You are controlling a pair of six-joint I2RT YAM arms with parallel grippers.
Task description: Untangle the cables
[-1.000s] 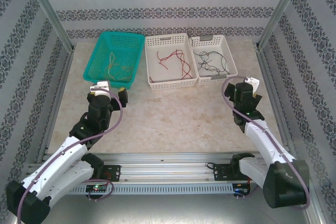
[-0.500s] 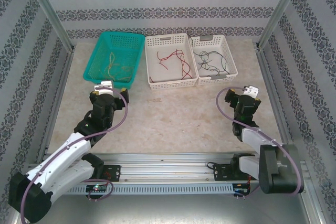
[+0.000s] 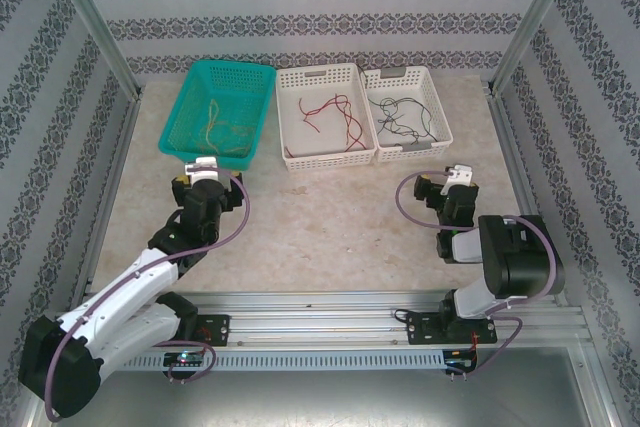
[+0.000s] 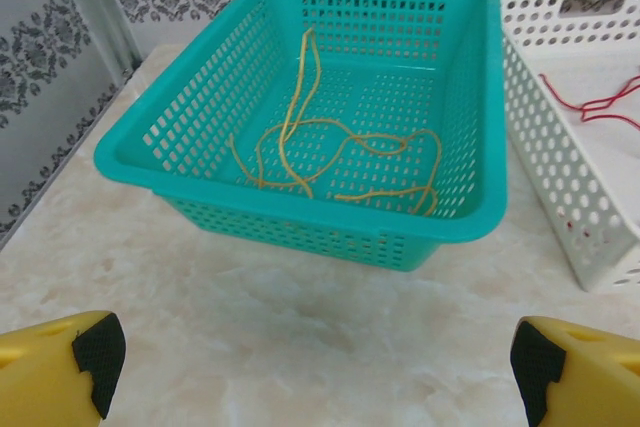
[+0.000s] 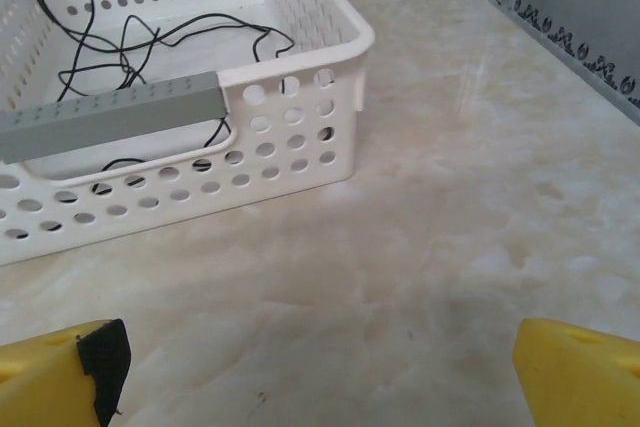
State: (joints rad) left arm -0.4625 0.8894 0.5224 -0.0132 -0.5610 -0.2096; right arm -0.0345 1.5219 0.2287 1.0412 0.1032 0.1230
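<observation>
Caught the left gripper (image 4: 315, 372) spread wide and gripping nothing, well above the table (image 3: 330, 227), facing the teal basket (image 4: 300, 227) by the far left corner. Spotted the yellow-tan cable (image 4: 340, 142) looped loose on that basket's floor. Found the right gripper (image 5: 320, 367) equally wide, nothing held, near the right edge, just short of the right white basket (image 5: 300, 137) with the black cable (image 5: 130, 37) tangled inside. Noted the red cable (image 3: 338, 113) lying in the middle white basket (image 3: 325, 159), along the far edge between the other two.
</observation>
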